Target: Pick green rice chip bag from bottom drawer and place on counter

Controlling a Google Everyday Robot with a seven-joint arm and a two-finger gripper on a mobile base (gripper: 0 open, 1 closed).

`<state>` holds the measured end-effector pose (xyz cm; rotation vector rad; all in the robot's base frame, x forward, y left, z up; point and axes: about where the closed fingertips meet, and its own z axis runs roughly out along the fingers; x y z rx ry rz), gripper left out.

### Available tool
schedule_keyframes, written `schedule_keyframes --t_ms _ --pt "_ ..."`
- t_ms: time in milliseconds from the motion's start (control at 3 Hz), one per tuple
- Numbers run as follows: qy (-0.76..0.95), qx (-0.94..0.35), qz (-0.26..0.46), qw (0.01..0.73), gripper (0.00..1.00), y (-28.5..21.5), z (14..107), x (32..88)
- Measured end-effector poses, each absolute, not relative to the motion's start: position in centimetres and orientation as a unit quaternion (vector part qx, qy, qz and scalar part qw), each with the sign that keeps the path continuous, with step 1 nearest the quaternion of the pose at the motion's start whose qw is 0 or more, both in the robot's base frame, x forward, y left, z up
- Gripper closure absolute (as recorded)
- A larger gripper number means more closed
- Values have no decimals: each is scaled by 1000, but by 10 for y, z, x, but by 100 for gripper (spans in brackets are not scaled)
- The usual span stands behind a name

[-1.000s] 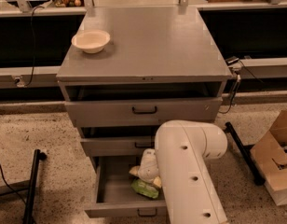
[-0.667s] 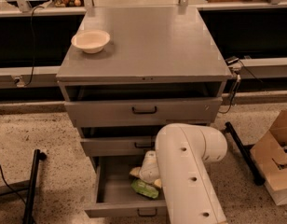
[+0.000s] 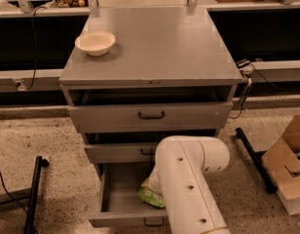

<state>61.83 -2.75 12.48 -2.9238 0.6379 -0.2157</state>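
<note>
Below the grey counter (image 3: 155, 43), the bottom drawer (image 3: 116, 199) is pulled open and the white arm (image 3: 189, 189) is reached into it. The green rice chip bag (image 3: 150, 198) lies inside, with the gripper (image 3: 152, 180) just above it, mostly hidden; its grip cannot be told.

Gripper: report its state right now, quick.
Gripper: down in the bottom drawer at the green rice chip bag, mostly hidden behind the arm; open, closed or holding cannot be told.
</note>
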Motion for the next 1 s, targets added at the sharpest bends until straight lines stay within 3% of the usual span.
schedule_keyframes --t_ms 667,1000 --pt "262 -956 -52 124 66 -25 134 623" --pt "272 -944 -77 173 87 -37 162 628"
